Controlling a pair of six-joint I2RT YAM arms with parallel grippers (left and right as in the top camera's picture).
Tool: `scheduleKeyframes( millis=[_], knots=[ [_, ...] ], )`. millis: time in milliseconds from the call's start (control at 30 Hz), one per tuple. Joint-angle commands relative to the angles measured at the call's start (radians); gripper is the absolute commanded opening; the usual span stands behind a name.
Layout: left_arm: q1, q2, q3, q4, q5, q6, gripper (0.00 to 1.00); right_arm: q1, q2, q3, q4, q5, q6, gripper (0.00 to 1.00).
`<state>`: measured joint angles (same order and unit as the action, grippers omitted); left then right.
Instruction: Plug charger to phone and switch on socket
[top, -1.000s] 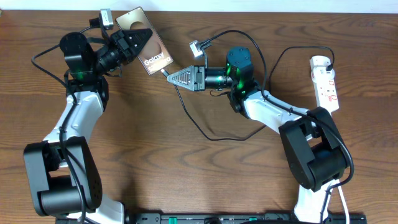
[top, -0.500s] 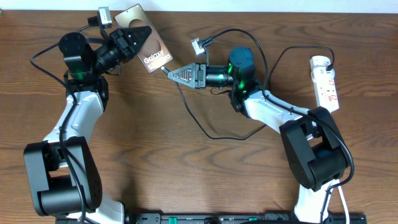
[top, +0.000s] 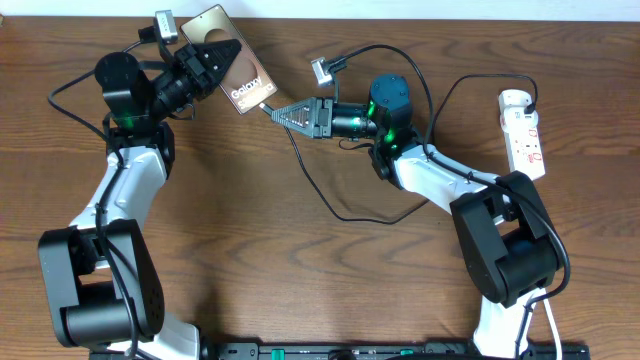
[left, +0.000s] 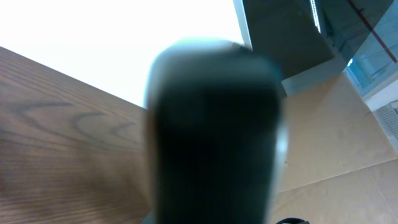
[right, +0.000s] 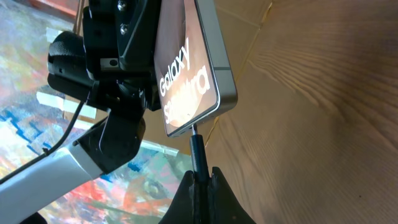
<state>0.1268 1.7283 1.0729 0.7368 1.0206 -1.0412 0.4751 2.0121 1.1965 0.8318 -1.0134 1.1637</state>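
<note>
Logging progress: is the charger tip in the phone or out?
Not fully in: the charger tip meets the phone's bottom edge with bare metal showing; depth cannot tell.

Overhead top-down; right wrist near phone (right: 186, 68)

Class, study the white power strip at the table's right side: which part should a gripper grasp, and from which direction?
Grip the power strip across its narrow width, mid-body, coming straight down from above. It lies flat on the table, long sides exposed; a white plug occupies its far end.
</note>
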Motion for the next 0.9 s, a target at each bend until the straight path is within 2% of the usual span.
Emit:
scheduleKeyframes(
  millis=[0,333,867],
  knots=[
    [-0.022,-0.005,0.01,0.01,0.058,-0.027,0.07,-0.015,0.004,0.019,0.004,0.119,0.025,0.01],
    [-0.024,-0.005,0.01,0.01,0.032,-0.027,0.07,0.003,0.004,0.019,0.025,0.17,0.074,0.01],
    [-0.068,-0.005,0.01,0.01,-0.047,-0.057,0.07,0.032,0.004,0.019,0.025,0.196,0.075,0.01]
  ],
)
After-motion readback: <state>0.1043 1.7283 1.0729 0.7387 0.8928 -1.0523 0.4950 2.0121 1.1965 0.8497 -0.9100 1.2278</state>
